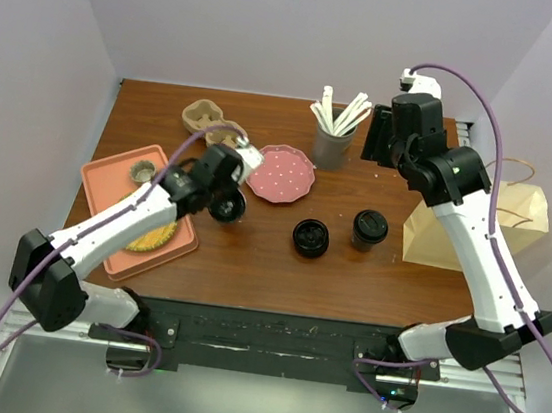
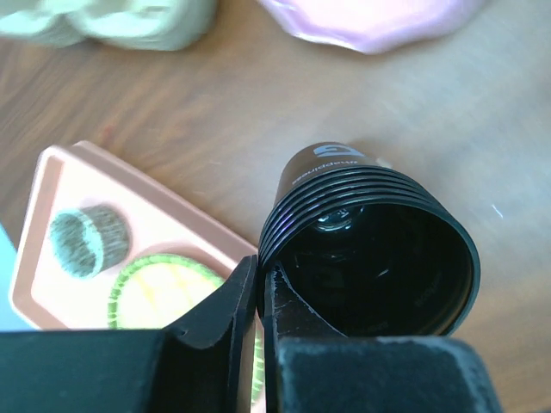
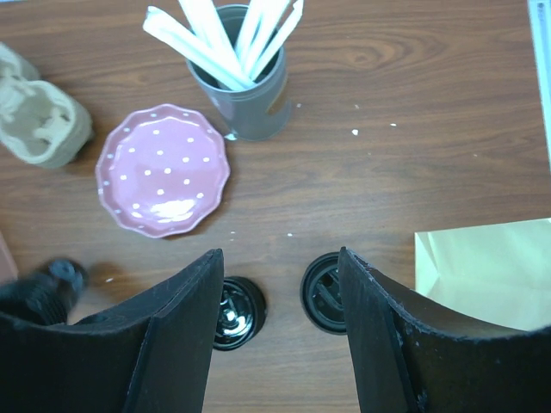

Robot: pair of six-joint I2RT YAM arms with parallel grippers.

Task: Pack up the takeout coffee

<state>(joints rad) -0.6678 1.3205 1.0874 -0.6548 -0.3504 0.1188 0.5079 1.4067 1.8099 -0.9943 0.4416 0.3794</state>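
My left fingers (image 2: 260,277) are pressed almost together and pinch the near rim of a ribbed black cup (image 2: 370,258), one finger inside the wall and one outside. The cup tilts with its open mouth toward my wrist camera. From above it hangs at about nine o'clock over the tabletop (image 1: 250,254), just beside the corner of the salmon tray (image 1: 109,171), with the pink dotted plate (image 1: 285,174) at its one o'clock. Its base is clear of the wood.

My right fingers (image 3: 280,258) stand well apart and hold nothing, hanging above the tabletop toward one o'clock. Seen between them are a short stack of black lids and a lidded cup (image 3: 323,292) at its three o'clock, the two near but apart. The paper bag (image 1: 475,226) stands at three o'clock on the tabletop, just beside the lidded cup. The cardboard cup carrier (image 1: 211,118) sits at eleven o'clock.
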